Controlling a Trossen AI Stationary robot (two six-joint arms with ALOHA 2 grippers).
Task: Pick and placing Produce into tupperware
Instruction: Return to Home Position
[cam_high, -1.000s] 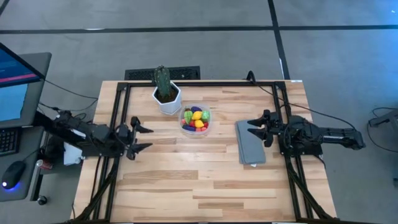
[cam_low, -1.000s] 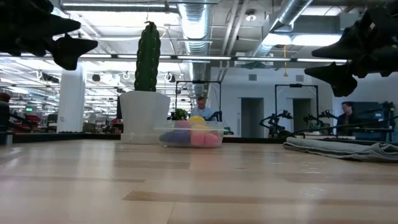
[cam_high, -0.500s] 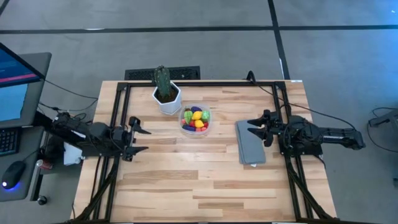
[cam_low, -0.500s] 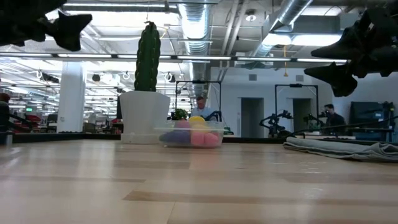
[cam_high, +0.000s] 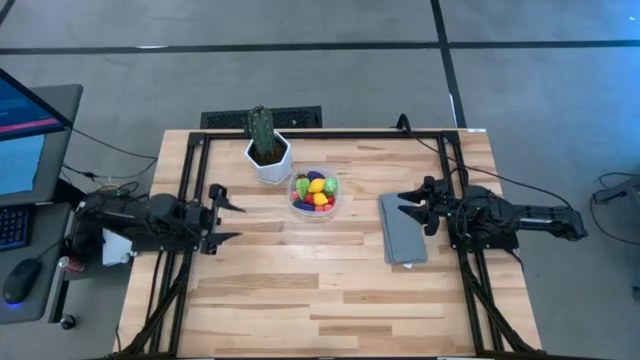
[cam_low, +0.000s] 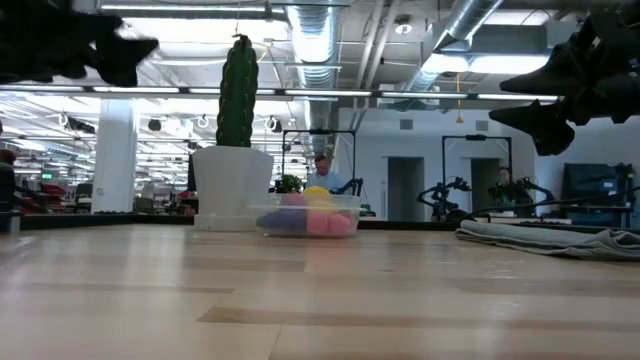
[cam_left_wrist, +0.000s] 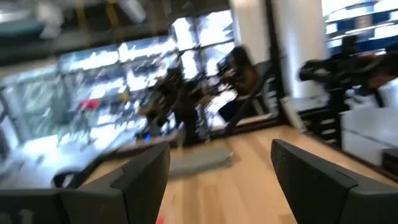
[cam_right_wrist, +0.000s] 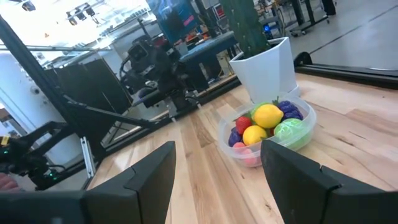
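Light wooden table (cam_high: 300, 290), nothing shifted on it. The left gripper (cam_high: 226, 213), fingers spread wide and carrying nothing, has turned a little near the table's left edge since a second ago. The right gripper (cam_high: 410, 212), also wide and empty, hasn't budged over the flat grey folded cloth (cam_high: 402, 240). White hexagonal pot (cam_high: 272, 162) unmoved. Just beside it, the small round clear plastic container (cam_high: 293, 196) holds the tiny colourful toy produce (cam_high: 316, 187), heaped inside.
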